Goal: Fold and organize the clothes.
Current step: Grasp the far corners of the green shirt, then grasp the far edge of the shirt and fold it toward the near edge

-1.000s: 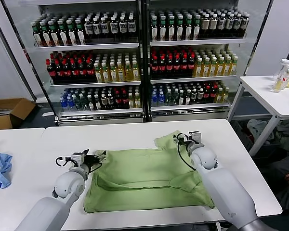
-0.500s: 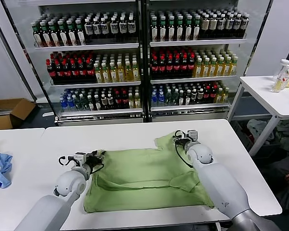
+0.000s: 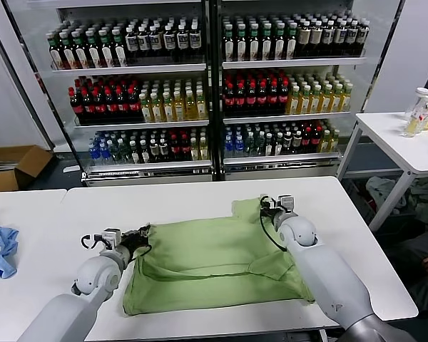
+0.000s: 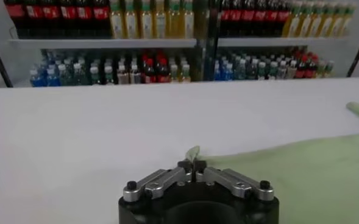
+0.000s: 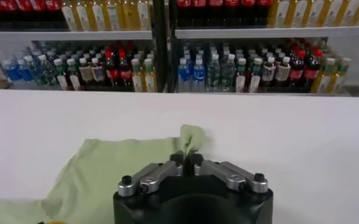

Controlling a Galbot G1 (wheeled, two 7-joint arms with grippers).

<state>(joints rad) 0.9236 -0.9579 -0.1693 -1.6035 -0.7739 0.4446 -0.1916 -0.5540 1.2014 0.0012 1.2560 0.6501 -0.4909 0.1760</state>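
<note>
Two tools, left tool and right tool, are pinching thin edges of the green shirt on our desk, so either slim pinch may be slipping free during lifting.

I worked in a shop-like test room: glass-door drinks cooler packed with rows of bottles behind my white table, a cardboard box on the floor beside it.
</note>
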